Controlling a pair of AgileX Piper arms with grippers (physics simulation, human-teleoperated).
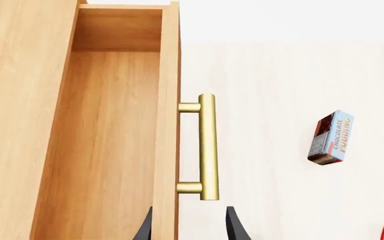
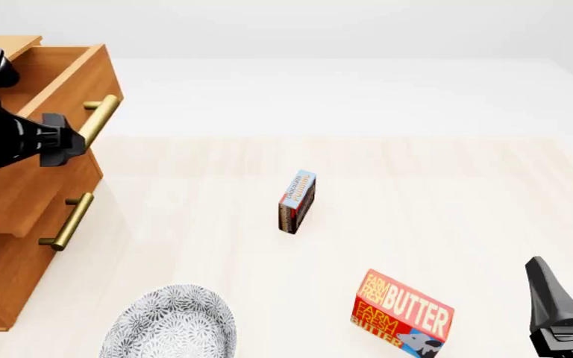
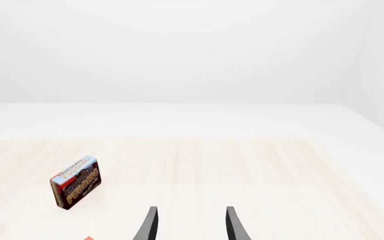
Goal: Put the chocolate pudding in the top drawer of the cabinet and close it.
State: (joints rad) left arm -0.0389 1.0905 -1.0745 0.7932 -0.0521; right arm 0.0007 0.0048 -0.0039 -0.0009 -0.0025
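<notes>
**Top drawer open, pudding on the table**

Nearest the camera sit a patterned bowl (image 2: 175,324) and a red butter box (image 2: 403,313). The right gripper (image 3: 189,225) hovers low with fingers spread, holding nothing. Mid-table stands the chocolate pudding (image 2: 297,201) on its edge (well apart from both arms). Farther left, the left gripper (image 1: 189,227), fingers parted, straddles the top drawer (image 2: 63,82) front beside its brass handle (image 1: 207,146); the drawer is pulled out of the cabinet (image 2: 8,253).

Cabinet (image 2: 23,224) at far left, chocolate pudding (image 2: 297,202) mid-table, butter box (image 2: 403,313) nearer right, plate (image 2: 174,325) front left.
</notes>
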